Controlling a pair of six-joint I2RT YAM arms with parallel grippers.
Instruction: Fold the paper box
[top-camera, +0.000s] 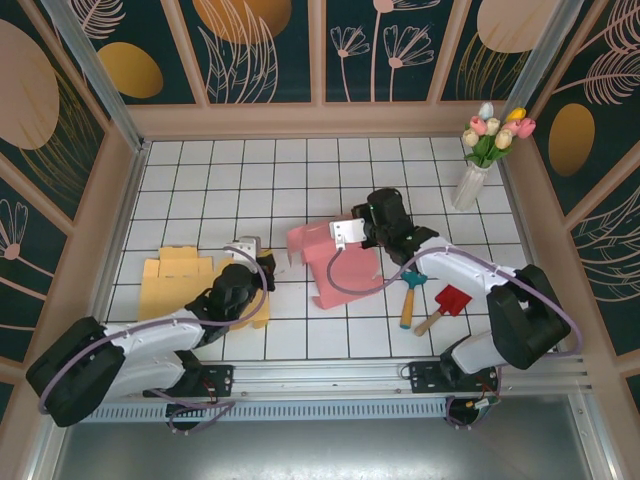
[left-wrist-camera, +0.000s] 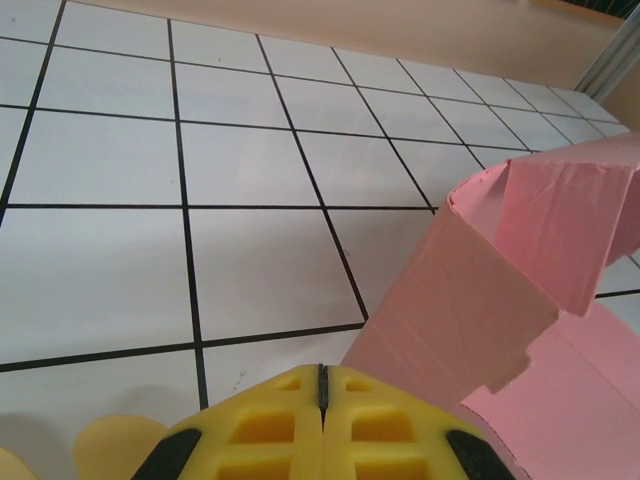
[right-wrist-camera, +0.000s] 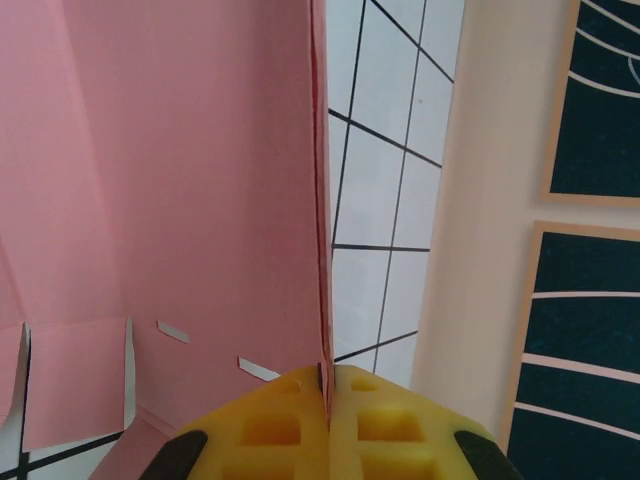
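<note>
The pink box (top-camera: 345, 275) lies flat, one panel upright; right tool (right-wrist-camera: 325, 378) clamps it.

Pink paper box (top-camera: 318, 282), partly folded, center of top view on tiled table. Base panel lies flat, one side panel stands near upright, a notched tab flap bends up. Small slits visible.
</note>
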